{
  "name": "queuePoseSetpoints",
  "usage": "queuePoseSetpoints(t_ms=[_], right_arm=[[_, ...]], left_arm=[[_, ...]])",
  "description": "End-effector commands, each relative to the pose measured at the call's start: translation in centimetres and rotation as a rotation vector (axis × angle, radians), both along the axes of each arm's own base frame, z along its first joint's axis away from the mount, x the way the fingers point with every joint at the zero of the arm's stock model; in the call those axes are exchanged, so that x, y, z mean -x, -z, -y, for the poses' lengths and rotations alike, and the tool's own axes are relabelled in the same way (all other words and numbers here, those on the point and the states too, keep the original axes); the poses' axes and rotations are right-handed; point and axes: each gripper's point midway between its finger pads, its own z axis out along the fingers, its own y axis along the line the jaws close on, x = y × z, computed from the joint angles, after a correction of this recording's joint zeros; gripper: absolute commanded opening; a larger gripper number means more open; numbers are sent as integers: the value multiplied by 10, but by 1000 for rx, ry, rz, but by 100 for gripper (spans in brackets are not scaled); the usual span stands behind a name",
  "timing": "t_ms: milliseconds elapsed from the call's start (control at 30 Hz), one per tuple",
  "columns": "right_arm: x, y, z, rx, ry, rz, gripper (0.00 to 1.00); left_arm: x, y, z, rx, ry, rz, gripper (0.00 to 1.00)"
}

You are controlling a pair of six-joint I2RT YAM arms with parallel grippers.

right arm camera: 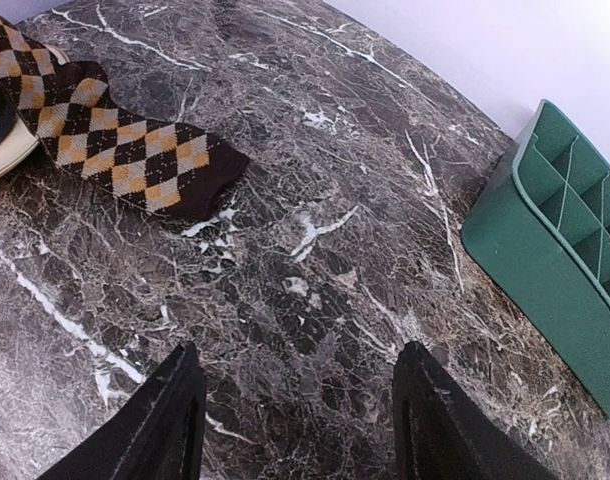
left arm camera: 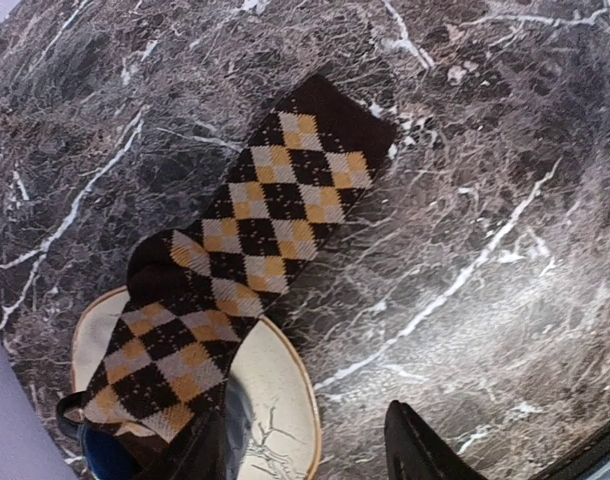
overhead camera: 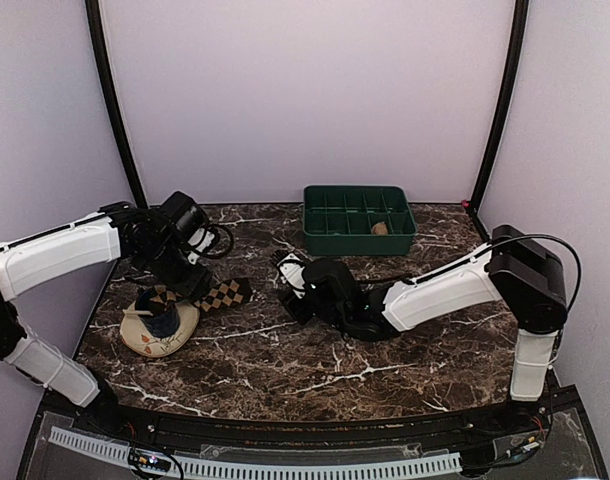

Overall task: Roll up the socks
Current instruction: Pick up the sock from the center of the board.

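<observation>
A diamond-check sock (left arm camera: pixel 255 240) in brown, black and cream lies flat and slanted. Its lower end is draped over the cream dish (left arm camera: pixel 280 400), its toe end (overhead camera: pixel 230 292) rests on the marble. My left gripper (left arm camera: pixel 305 452) hangs open just over the dish edge. Its left finger (left arm camera: pixel 195 455) is beside the sock's lower end and nothing sits between the jaws. My right gripper (right arm camera: pixel 305 420) is open over bare marble, a short way right of the sock's toe (right arm camera: pixel 185 175). A small tan lump (overhead camera: pixel 380 228), likely a rolled sock, lies in the green tray.
A green compartment tray (overhead camera: pixel 357 195) stands at the back centre, and its corner (right arm camera: pixel 555 250) is right of my right gripper. A dark blue cup (overhead camera: pixel 165 320) stands on the dish (overhead camera: pixel 150 340) under the sock's end. Dark poles and lilac walls close in the table.
</observation>
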Motion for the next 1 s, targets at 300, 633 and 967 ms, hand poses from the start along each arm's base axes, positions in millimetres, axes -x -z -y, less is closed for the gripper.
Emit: queuePoseSetpoints(t_ms=[300, 633, 967], right_arm=[[-13, -26, 9, -89, 34, 21, 58], [-15, -25, 11, -90, 32, 16, 58], [-19, -22, 12, -89, 32, 10, 58]], left_arm=[[-8, 13, -23, -394, 85, 57, 60], [-17, 29, -39, -550, 39, 69, 60], [-17, 40, -43, -627, 57, 75, 60]])
